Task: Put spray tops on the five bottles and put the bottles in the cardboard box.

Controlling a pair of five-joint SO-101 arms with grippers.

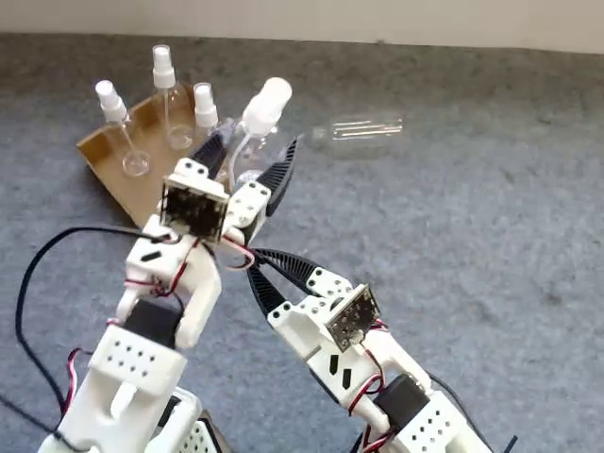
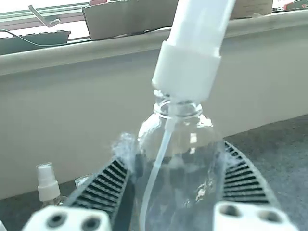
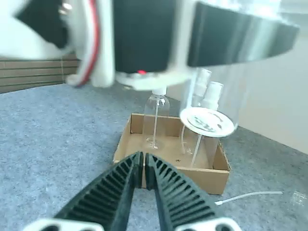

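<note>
My left tool (image 1: 253, 151) is clenched around the body of a clear bottle (image 1: 247, 162), one finger on each side, and the bottle hangs off the grey tabletop (image 1: 491, 245). A white spray top (image 1: 267, 102) sits on its neck, and in the left wrist view I can see the thin dip tube running down inside it. In the right wrist view its round base shows in front of the cardboard box (image 1: 94, 156). I cannot tell whether it is over the box or just beside it.

Three capped bottles (image 1: 168, 94) stand upright in the box, each with a white sprayer. A fifth bottle (image 1: 359, 129) lies on its side on the tabletop, apart from the box, and I can make out no lettering on its clear plastic.

My right tool (image 1: 253, 267) is well above the tabletop and near the left arm. Its fingers are pressed together with nothing between them.
</note>
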